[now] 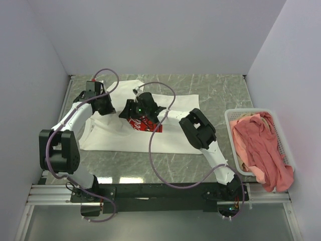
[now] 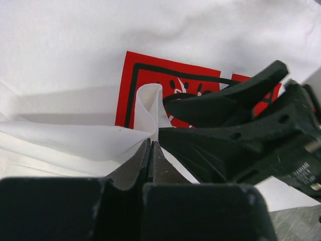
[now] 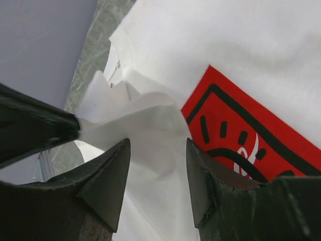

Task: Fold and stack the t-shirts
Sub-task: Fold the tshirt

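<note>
Pinched between the left gripper's [image 2: 150, 146] pressed-together jaws is a raised fold of the white t-shirt [image 1: 115, 140], which lies spread on the surface [image 1: 220, 95]. The right gripper's [image 3: 158, 150] jaws stand spread astride that fold. This looks like the first fold, and the next move calls for the right jaws to close on the cloth.

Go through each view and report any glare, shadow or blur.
Top external: evenly lit and sharp, with bright reflections on the table near its front edge. Left wrist: the left claw, shut on the white t-shirt, is dark and soft up close; the red print is crisp; grey shadow lies under the raised fold. Right wrist: the right claw is slightly blurred, the print sharp.
</note>
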Robot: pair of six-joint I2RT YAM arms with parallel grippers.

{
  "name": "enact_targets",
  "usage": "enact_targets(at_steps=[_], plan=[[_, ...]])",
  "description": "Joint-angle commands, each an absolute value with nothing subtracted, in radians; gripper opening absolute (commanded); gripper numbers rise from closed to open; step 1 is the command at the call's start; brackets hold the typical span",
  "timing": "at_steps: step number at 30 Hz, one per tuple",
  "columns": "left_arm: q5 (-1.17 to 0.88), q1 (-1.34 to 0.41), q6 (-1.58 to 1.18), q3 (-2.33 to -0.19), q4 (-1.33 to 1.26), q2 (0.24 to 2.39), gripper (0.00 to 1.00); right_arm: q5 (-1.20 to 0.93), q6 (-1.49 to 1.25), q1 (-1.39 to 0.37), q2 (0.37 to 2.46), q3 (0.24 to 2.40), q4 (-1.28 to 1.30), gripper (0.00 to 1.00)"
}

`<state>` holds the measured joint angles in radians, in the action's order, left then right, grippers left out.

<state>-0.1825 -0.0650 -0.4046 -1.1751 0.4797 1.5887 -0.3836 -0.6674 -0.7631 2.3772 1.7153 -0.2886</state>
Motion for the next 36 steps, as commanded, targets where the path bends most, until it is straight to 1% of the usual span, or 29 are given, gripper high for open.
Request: enact_targets(at_steps=[1,9,16,23,27,29,30,31,33,34,36], plan=[[-0.190,-0.069,-0.380,-1.166,0.469,1.531,0.00,-0.431,-0.794,-0.738,2.407,1.684,-0.439,0.56],[-0.199,-0.069,-0.379,-1.160,0.466,1.517,0.00,-0.474,-0.851,-0.726,2.441,1.687,-0.540,0.56],[-0.204,-0.071,-0.377,-1.167,0.465,1.522,0.00,-0.548,-0.923,-0.724,2.502,1.744,-0.606,0.56],[-0.202,-0.069,-0.376,-1.167,0.463,1.520,0.00,-0.563,-0.950,-0.724,2.536,1.773,-0.615,0.52],[-0.201,-0.069,-0.376,-1.173,0.465,1.526,0.00,-0.554,-0.956,-0.724,2.523,1.750,-0.641,0.45],[-0.196,-0.069,-0.379,-1.177,0.466,1.531,0.00,-0.554,-0.965,-0.722,2.511,1.726,-0.661,0.43],[-0.195,-0.069,-0.377,-1.178,0.466,1.531,0.00,-0.554,-0.969,-0.721,2.508,1.720,-0.681,0.40],[-0.195,-0.069,-0.379,-1.178,0.465,1.534,0.00,-0.554,-0.979,-0.719,2.500,1.704,-0.689,0.33],[-0.193,-0.069,-0.382,-1.184,0.465,1.540,0.00,-0.557,-0.989,-0.713,2.496,1.695,-0.712,0.27],[-0.192,-0.069,-0.382,-1.186,0.465,1.545,0.00,-0.560,-0.995,-0.715,2.491,1.689,-0.715,0.21],[-0.186,-0.069,-0.382,-1.198,0.466,1.551,0.00,-0.554,-0.999,-0.710,2.484,1.677,-0.725,0.15]])
